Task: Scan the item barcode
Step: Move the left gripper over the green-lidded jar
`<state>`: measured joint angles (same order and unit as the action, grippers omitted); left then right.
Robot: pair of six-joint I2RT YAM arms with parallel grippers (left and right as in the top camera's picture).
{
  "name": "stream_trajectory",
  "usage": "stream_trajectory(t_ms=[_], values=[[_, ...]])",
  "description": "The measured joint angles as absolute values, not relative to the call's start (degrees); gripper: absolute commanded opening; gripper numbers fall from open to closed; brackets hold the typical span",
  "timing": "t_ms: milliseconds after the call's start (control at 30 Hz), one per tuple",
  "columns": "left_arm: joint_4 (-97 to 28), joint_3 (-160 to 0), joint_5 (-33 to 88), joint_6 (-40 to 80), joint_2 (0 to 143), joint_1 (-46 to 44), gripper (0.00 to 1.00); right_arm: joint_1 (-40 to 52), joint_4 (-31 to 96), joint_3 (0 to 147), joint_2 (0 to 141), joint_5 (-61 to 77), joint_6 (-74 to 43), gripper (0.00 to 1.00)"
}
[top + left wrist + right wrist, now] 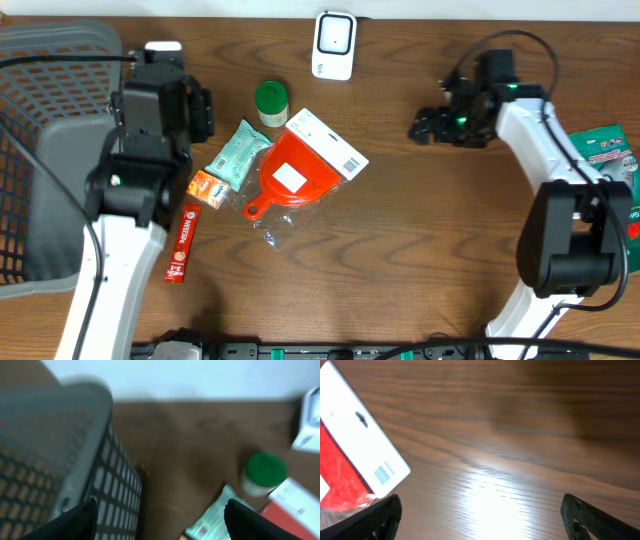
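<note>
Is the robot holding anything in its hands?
No, nothing is held. The left hand and the right hand are both open and empty.

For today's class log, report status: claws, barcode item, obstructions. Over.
Left claw open, empty. Right claw open, empty. Red plastic dustpan, white barcode card, lies flat, unheld. Pale green pouch close beside.

A mock shop checkout: a scanner (334, 44) at the far edge of a wooden desk (420, 250), a basket (60, 45) at left, packaged goods (300, 170) between.
</note>
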<state>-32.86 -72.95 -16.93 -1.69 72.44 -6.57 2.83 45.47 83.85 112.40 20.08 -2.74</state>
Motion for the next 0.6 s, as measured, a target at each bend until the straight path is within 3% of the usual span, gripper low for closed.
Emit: stream_trajectory(t_ms=[233,600], values=[[-29.47,-72.42,0.10,-4.58,79.11,3.29,0.81,4.16,45.78,83.85,112.09,19.05,-4.36,0.99],[-22.55,-72.44,7.11,-6.46,96.18,2.04,0.81,4.12,47.11,83.85,111.87,18.50,-5.87,0.99]])
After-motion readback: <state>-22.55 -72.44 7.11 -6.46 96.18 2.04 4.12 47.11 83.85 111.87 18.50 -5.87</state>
